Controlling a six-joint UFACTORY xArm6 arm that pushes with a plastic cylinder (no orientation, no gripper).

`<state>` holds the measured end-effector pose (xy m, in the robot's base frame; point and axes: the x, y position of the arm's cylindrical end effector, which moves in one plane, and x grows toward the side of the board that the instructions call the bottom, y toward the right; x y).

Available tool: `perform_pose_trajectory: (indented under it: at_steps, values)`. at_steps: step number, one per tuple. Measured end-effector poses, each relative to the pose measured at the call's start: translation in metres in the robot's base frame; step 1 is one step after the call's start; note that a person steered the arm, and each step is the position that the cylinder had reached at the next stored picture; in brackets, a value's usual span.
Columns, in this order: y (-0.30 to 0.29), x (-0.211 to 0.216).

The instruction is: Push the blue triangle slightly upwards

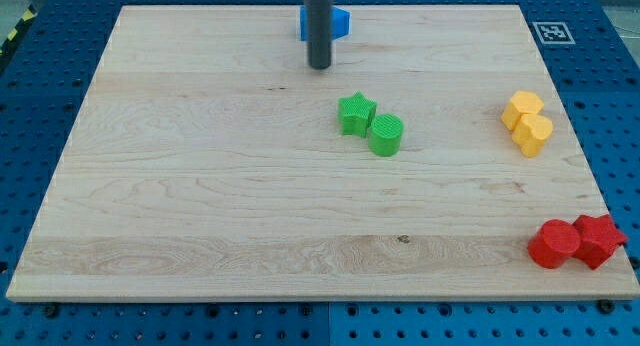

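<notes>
The blue block [339,23], only partly visible so its shape is hard to make out, lies at the top edge of the wooden board, mostly hidden behind my dark rod. My tip [319,65] rests on the board just below the blue block, at its lower left. Whether the tip touches the block I cannot tell.
A green star [355,114] and a green cylinder [386,135] sit together near the board's middle. Two yellow blocks [526,122] lie at the right. A red cylinder [553,244] and a red star [599,239] lie at the bottom right. The wooden board [200,186] sits on a blue pegboard table.
</notes>
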<state>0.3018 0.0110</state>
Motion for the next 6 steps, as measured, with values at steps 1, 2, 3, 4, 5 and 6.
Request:
perform_pose_trajectory:
  at_steps: [1, 2, 3, 4, 5, 6]
  values:
    - [0.02, -0.032]
    - [0.022, -0.056]
    - [0.022, -0.069]
    - [0.033, -0.069]
    - [0.078, -0.068]
    - [0.104, -0.08]
